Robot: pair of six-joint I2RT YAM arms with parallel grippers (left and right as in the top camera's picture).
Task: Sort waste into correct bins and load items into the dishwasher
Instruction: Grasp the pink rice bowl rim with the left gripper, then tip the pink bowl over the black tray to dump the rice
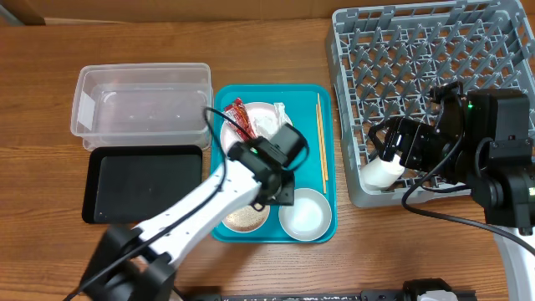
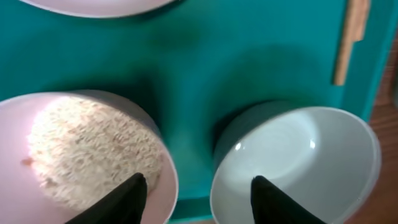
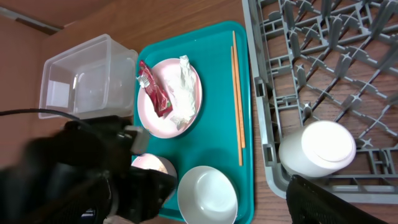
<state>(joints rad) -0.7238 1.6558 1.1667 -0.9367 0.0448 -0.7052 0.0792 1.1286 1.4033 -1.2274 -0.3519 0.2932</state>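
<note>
The table (image 1: 50, 100) is carrying everything. The grey dish rack (image 1: 426, 75) is sitting at 2 o'clock, within the right arm's reach. The clear tub (image 1: 142, 100) is waiting at 10 o'clock with the black tray (image 1: 142, 184) just beside it at 8 o'clock, both empty, probably so the left arm can drop waste into them.

The teal serving tray (image 1: 305, 150) is lying at the centre. It is holding the large plate (image 1: 259, 113) at its 11 o'clock, where the napkin (image 1: 274, 115) and red sauce packet (image 1: 241, 119) are lying together. The rice bowl (image 2: 81, 149) and the empty bowl (image 2: 298, 162) are sitting side by side along its 6 o'clock edge, and the chopsticks (image 1: 321, 142) are running along its 3 o'clock side.

The white cup (image 3: 317, 149) is lying in the rack's 7 o'clock corner.

The left arm (image 1: 209, 196) is stretching from 7 o'clock over the tray. Its jaws are pointing down, half open and gripping nothing, above the gap between the two bowls, likely about to pick one.

The right arm (image 1: 493, 159) is reaching from 4 o'clock towards the cup. Its jaws are not gripping the cup.
</note>
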